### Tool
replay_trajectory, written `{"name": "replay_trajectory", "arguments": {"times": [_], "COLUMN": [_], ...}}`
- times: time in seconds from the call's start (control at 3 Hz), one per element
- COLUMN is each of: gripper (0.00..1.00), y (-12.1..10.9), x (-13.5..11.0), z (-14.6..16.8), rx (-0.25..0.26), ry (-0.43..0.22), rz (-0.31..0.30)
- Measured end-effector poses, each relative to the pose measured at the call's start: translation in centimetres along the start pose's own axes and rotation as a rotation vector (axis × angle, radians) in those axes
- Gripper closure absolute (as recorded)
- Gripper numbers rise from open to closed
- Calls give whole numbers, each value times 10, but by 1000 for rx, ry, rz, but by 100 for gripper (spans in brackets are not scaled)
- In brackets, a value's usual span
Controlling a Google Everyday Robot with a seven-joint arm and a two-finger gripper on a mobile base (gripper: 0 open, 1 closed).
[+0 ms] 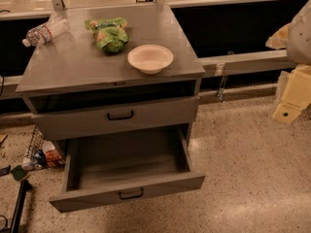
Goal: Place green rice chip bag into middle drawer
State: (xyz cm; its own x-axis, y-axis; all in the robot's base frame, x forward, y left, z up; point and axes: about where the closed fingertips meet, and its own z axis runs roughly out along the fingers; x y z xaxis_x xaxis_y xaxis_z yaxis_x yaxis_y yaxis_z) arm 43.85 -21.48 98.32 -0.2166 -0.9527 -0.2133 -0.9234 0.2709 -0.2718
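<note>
Jaws of the gripper [290,101] are hanging at right, open. Green rice chip bag [111,33] is lying on the tabletop [73,59] beside a bowl [150,58].

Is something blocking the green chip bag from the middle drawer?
No: the middle drawer is pulled out. The green rice chip bag lies on top, behind the white bowl. The gripper is at the right edge.
</note>
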Motion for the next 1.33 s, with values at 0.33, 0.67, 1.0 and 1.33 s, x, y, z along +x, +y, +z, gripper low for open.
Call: {"name": "replay_trajectory", "arguments": {"times": [0.33,0.67,1.0,1.33], "gripper": [0,0,0,0], "y": [0,-15,-54,-78], "x": [0,-26,-99,-165], "z": [0,15,51,70], "rx": [0,-2,-32,-40], "ry": [0,-95,-357,-531], "rz": [0,35,119,174]}}
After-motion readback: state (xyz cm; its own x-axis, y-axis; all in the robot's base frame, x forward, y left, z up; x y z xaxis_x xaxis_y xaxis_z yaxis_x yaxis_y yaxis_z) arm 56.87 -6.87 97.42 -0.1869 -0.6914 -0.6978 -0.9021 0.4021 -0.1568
